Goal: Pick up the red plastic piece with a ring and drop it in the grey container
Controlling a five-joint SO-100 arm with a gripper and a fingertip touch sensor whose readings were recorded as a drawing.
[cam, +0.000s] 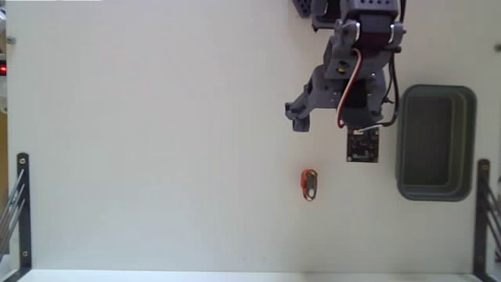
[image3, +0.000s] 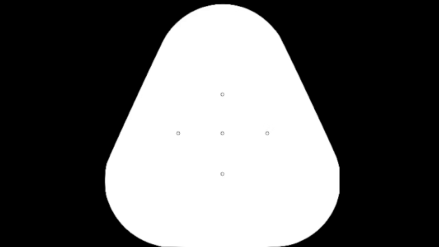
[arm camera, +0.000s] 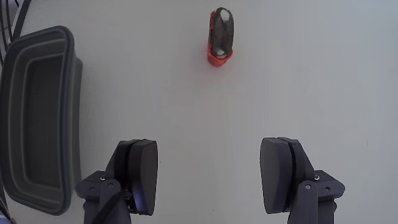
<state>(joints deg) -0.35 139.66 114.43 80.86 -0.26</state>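
The red plastic piece with a ring [cam: 310, 185] lies flat on the white table, below the arm in the fixed view. In the wrist view the same red piece [arm camera: 221, 36] sits well ahead of the fingers, close to the line midway between them. My gripper [arm camera: 210, 177] is open wide, its dark fingers [arm camera: 140, 174] holding nothing. In the fixed view the gripper [cam: 332, 125] hangs above the table, short of the piece. The grey container [cam: 435, 142] stands right of the arm in the fixed view; its wall [arm camera: 62, 124] fills the left edge of the wrist view. It holds nothing.
Black metal brackets [cam: 22, 207] stand at the table's left edge and another bracket [cam: 482, 211] at its right edge in the fixed view. A small circuit board [cam: 362, 145] hangs from the arm's wrist.
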